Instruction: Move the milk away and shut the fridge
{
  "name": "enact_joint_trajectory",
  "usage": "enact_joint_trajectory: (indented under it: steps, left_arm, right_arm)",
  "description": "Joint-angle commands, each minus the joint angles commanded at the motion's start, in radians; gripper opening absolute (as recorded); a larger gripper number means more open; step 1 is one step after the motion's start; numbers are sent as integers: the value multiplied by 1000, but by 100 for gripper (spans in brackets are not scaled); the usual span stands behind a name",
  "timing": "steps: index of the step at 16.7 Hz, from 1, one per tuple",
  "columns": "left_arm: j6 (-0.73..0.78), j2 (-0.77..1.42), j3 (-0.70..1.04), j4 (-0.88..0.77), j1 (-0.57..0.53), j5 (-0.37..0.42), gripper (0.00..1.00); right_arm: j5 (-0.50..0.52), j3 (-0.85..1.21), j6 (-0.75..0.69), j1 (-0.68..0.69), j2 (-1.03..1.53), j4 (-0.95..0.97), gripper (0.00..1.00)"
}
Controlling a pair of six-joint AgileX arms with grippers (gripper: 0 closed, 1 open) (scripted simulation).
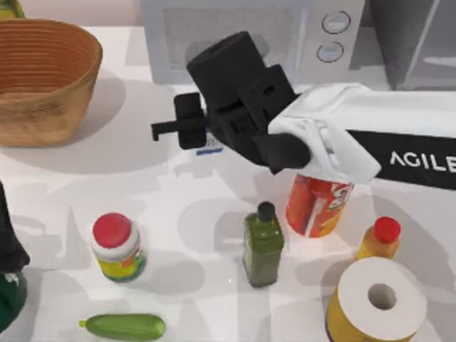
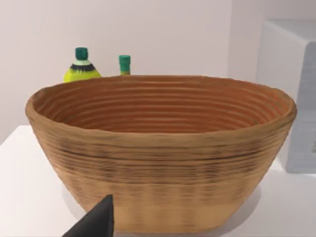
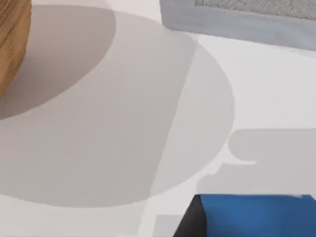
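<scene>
Black and white, my right arm (image 1: pixel 342 135) fills the middle of the top view, reaching in from the right edge across the counter (image 1: pixel 206 235) toward the left. Its black wrist block sits in front of the light grey microwave (image 1: pixel 249 32), and the right tool (image 1: pixel 165 129) points left, a thin dark finger sticking out level; whether it is clenched or released I cannot tell. Just under that wrist a small patch of blue and white, the milk (image 1: pixel 209 149), peeks out on the counter, nearly all of it covered by the arm. At the far right corner stands the grey fridge (image 1: pixel 413 39). A woven basket (image 1: pixel 43 78) sits at the left. Toward the near edge stand a red-capped jar (image 1: pixel 116 247), a green bottle (image 1: pixel 263 246), an orange can (image 1: pixel 317 206) partly beneath the arm, a small orange bottle (image 1: pixel 381 239), a paper roll (image 1: pixel 377 299) and a cucumber (image 1: pixel 125 326). My left arm (image 1: pixel 11 271) is parked at the left edge.

From the left wrist, the basket (image 2: pixel 163 158) stands close ahead, with one dark fingertip (image 2: pixel 98 222) of the left tool low in front.

From the right wrist, the milk's flat blue top (image 3: pixel 256 215) lies close beneath, a dark finger (image 3: pixel 192 219) touching its edge.
</scene>
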Motion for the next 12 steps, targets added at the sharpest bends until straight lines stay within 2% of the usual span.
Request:
enact_joint_trajectory:
  steps: [3,12]
  left_arm:
    - [0,0,0,0,0,0,100]
    - [0,0,0,0,0,0,100]
  right_arm:
    - [-72,-160,-101,-138,-104,220,0]
    - [-257,-771,-367,-619,-345,1042,0]
